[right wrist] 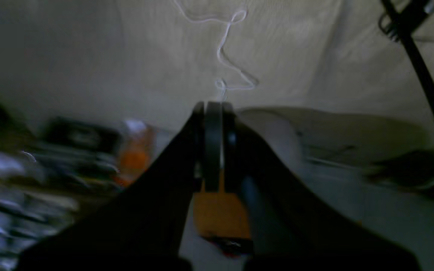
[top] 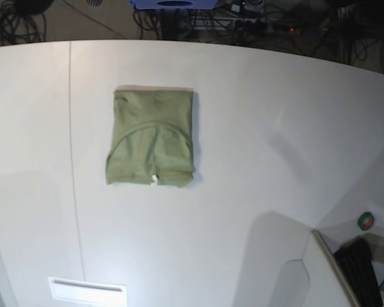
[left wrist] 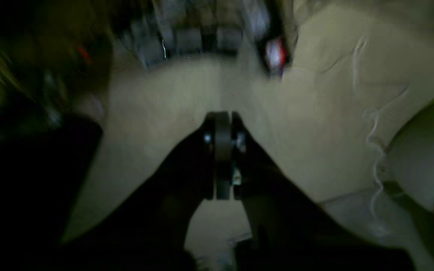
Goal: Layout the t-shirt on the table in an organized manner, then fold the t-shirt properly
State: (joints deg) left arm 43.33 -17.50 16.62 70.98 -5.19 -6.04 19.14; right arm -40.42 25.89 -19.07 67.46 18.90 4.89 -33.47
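Note:
The olive-green t-shirt (top: 152, 137) lies folded into a compact rectangle on the off-white table (top: 275, 128), left of centre toward the far side. Its small white tag (top: 155, 180) shows at the near edge. Neither arm appears in the base view. My left gripper (left wrist: 222, 114) is shut with nothing between its fingers, in front of a pale blurred surface. My right gripper (right wrist: 213, 103) is also shut and holds nothing. Both wrist views are dark and blurred, and the t-shirt cannot be made out in them.
A thin dark seam (top: 70, 128) runs down the table's left side. A white label (top: 86, 291) lies at the near edge. At the near right are a green round object (top: 367, 221) and a dark device (top: 361, 268). Pale floor with a thin white cord shows in the upper part of the right wrist view, with blurred clutter below.

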